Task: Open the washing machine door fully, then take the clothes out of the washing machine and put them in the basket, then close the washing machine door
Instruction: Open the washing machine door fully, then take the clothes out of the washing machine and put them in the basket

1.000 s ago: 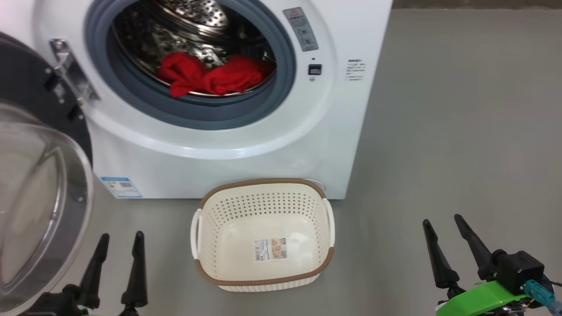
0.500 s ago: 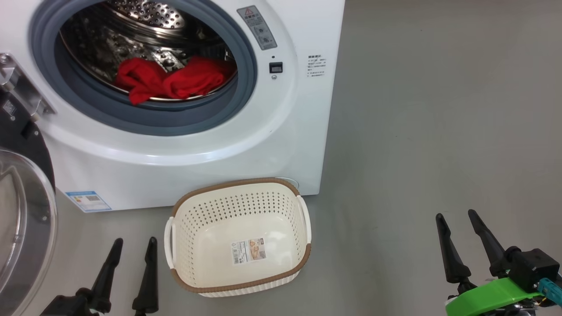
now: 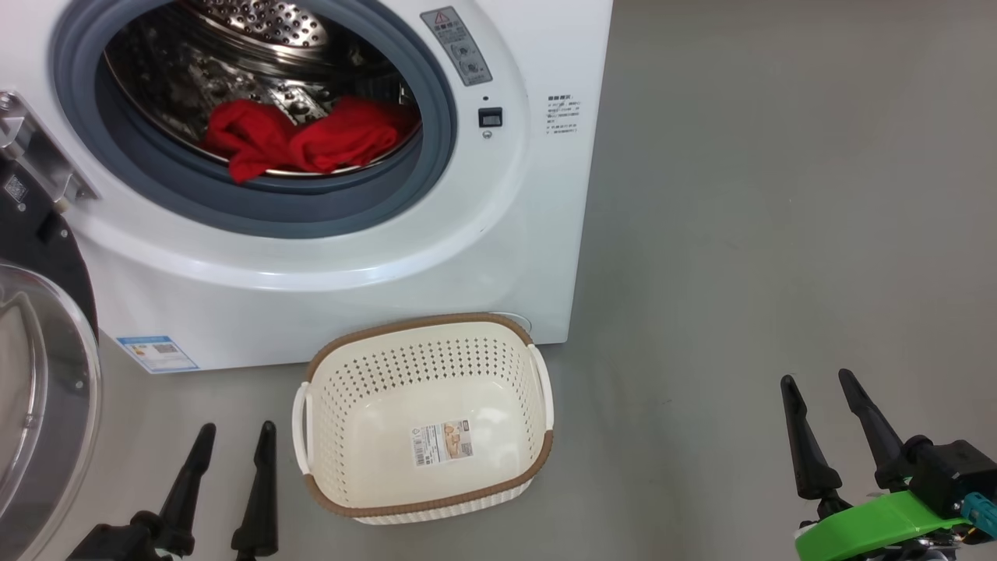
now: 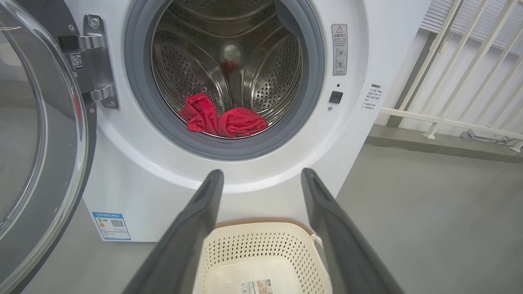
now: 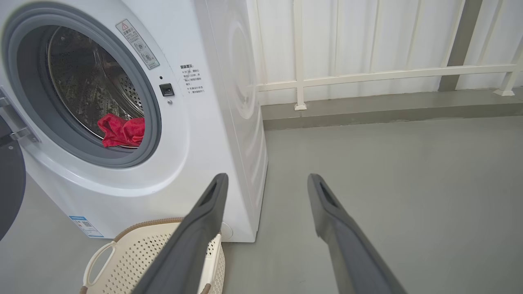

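Note:
The white washing machine (image 3: 327, 257) stands before me, and its door (image 3: 35, 389) hangs swung open at the left, black rim and clear window facing me. Red clothes (image 3: 304, 140) lie bunched at the bottom of the steel drum (image 4: 220, 118). The cream basket (image 3: 424, 417) sits empty on the floor, right in front of the machine. My left gripper (image 3: 237, 436) is open, low and just left of the basket. My right gripper (image 3: 818, 386) is open too, far off to the right over bare floor. Nothing is between either pair of fingers.
Grey floor (image 3: 779, 195) stretches to the right of the machine. In the right wrist view a white railing (image 5: 367, 75) and a raised kerb run behind the machine. A blue label sticker (image 3: 152, 352) marks the machine's lower left front.
The head camera has turned right, so machine, door and basket sit further left in view than a second ago. Both grippers stay open and empty; the clothes have not moved.

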Controlling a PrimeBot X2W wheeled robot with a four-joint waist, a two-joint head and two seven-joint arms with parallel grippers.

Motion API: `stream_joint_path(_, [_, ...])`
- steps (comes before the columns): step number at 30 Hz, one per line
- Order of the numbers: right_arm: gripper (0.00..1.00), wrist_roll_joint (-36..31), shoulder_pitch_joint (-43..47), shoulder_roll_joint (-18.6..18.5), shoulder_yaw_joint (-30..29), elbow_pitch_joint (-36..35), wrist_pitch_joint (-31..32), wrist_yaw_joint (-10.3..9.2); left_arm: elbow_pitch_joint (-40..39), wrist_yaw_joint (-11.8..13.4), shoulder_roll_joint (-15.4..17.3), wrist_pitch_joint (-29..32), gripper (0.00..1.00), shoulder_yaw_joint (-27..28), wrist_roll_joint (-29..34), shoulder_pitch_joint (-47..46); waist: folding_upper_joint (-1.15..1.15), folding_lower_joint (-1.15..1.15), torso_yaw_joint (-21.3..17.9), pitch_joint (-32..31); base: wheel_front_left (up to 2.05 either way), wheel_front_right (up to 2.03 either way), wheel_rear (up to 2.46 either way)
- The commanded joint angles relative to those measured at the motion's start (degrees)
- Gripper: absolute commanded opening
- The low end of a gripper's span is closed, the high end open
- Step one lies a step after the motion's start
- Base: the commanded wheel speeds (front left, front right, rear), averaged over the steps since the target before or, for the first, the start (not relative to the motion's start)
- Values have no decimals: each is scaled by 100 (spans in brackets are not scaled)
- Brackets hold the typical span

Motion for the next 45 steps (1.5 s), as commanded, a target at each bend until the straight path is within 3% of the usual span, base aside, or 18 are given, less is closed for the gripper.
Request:
stream_joint_path(1, [100,-23,-106,-40,150,-158,-69,36,-134,6,106,-28,100,161,-33,-125,0,0,5,2,0,0,0])
stream_joint_path(13, [100,-20,-151,-43,179,-167,-69,36,-216,6,98,-28,100,186,-136,-168,0,0,-7,45,18,-20,1])
stream_joint_path(32, [100,-16,-193,-11,164,-197,-69,36,-129,6,98,-28,100,172,-108,-269,0,0,2,135,121,-125,4])
stream_joint_path(45, [100,-19,-209,2,180,-210,-69,36,-100,5,95,-28,100,146,-88,-279,0,0,40,185,13,-13,0])
